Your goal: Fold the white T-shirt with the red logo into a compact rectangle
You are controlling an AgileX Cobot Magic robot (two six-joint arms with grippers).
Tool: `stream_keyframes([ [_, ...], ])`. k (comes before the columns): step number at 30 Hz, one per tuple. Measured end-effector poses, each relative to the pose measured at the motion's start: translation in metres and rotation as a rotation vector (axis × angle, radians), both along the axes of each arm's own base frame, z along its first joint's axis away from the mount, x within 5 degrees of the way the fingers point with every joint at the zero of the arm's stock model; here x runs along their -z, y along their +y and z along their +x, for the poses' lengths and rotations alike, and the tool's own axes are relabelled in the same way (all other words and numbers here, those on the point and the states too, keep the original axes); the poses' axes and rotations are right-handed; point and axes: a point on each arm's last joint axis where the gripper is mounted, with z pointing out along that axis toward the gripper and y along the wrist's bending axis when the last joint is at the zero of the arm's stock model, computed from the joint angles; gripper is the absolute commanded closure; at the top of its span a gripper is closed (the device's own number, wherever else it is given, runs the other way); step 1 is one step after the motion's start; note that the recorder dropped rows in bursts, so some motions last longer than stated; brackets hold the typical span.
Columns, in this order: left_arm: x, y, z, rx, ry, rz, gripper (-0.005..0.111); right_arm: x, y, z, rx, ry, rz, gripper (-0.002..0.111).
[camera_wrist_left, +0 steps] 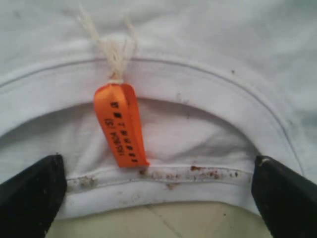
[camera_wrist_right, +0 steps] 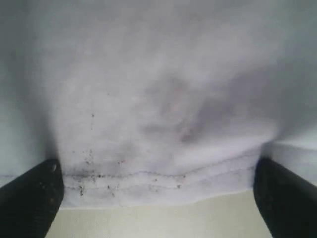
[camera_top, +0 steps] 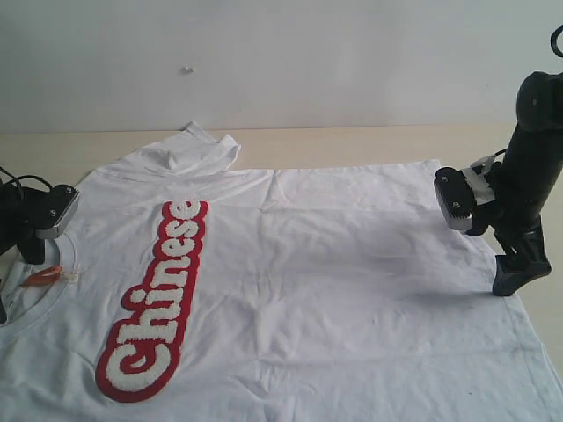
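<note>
1. The white T-shirt (camera_top: pixel 352 290) lies spread front up on the pale table (camera_top: pixel 352 141). In the exterior view its collar (camera_wrist_left: pixel 198 84) is at the left and its hem (camera_wrist_right: pixel 148 181) at the right.
2. Edges: the hem shows a double stitch line with dark specks, and a bare strip of table lies just beyond it. The collar's rim carries reddish-brown specks, again with bare table beyond.
3. The far sleeve (camera_top: pixel 207 149) is bunched up toward the wall (camera_top: pixel 264 53). The near edge runs out of frame.
4. Open room: a strip of table between the shirt's far edge and the wall.
5. Look of the shirt: shallow creases across the body. The red logo (camera_top: pixel 154 303) reads "Chinese" along the chest, with fuzzy white letters and a thick red outline. An orange tag (camera_wrist_left: pixel 121 124) hangs on a white string at the collar.
6. The left gripper (camera_wrist_left: pixel 158 193) has its jaws wide, straddling the collar and holding nothing.
7. The right gripper (camera_wrist_right: pixel 156 198) has its jaws wide, straddling the hem and holding nothing. Whether it touches the cloth cannot be told.
</note>
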Motion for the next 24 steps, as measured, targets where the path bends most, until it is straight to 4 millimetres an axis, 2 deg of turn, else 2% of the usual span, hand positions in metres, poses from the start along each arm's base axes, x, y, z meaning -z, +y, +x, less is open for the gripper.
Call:
stream_keyframes([
  [24,0.0,0.0,0.0,0.0,0.0,0.0,0.008,-0.0005,-0.0001,0.0007,-0.014,-0.001,0.0,0.003],
])
